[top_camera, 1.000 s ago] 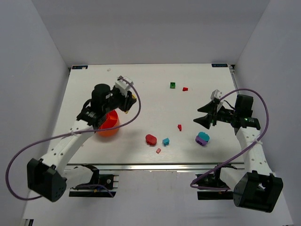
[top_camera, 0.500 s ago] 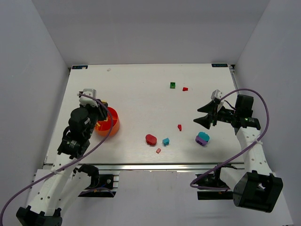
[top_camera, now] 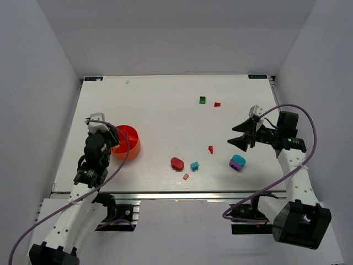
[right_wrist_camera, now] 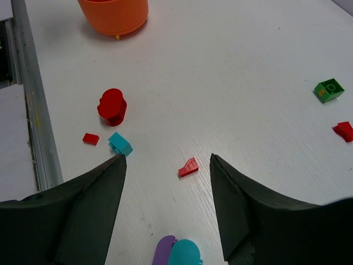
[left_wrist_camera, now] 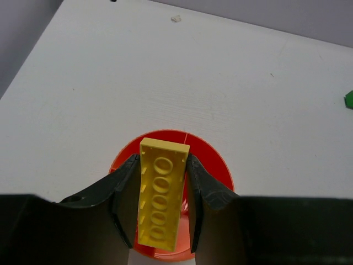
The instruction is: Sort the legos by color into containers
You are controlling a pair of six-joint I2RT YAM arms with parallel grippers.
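A long flat yellow brick (left_wrist_camera: pixel 161 193) is pinched by its long sides in the left hand (left_wrist_camera: pixel 162 158), studs hidden and hollow underside facing the wrist camera. The hand is closed only as far as the brick's width. Behind the brick sits the orange bowl (left_wrist_camera: pixel 216 165), near the tabletop's (top_camera: pixel 165 121) left edge and toward the near edge. The brick appears lined up over it, probably so that letting go drops it inside.

The right hand (right_wrist_camera: pixel 166 157) holds nothing. Its fingers are spread wide and it hangs above the tabletop near the right edge. It looks ready for the loose pieces below: a red brick (right_wrist_camera: pixel 188 167) between its fingers and a teal brick (right_wrist_camera: pixel 120 143) just beside the left one. A green brick (right_wrist_camera: pixel 329 90) lies well apart, toward the far edge, unsorted.
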